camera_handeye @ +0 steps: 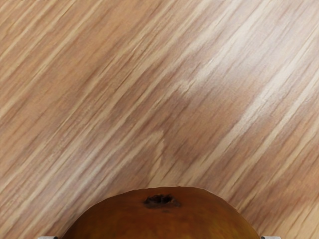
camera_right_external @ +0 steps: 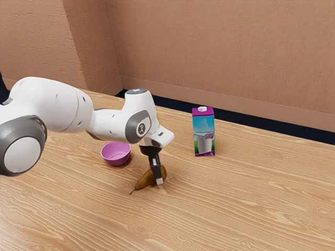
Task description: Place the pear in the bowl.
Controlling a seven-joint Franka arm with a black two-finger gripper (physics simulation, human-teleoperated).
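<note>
Near the bowl (camera_right_external: pixel 117 160), wide-set fingers (camera_right_external: pixel 156 170) clasp the pear (camera_right_external: pixel 145 180); wrist view adds its dark dimple (camera_handeye: pixel 161 200).

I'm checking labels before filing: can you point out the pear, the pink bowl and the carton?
Pear (camera_handeye: pixel 164 219): wrist view, its rounded end.
Pink bowl (camera_right_external: pixel 116 151): exterior view, its inner surface.
Carton (camera_right_external: pixel 203 132): exterior view, its printed side.

Count by kind, both views compared. Pear (camera_right_external: pixel 144 180): one, same single piece in both views. Bowl (camera_right_external: pixel 116 155): one. Carton (camera_right_external: pixel 203 133): one, bearing one cap (camera_right_external: pixel 202 109). Tabletop items total three, one per kind. Table (camera_right_external: pixel 235 209): one. Arm (camera_right_external: pixel 68 107): one. Gripper (camera_right_external: pixel 158 179): one.
</note>
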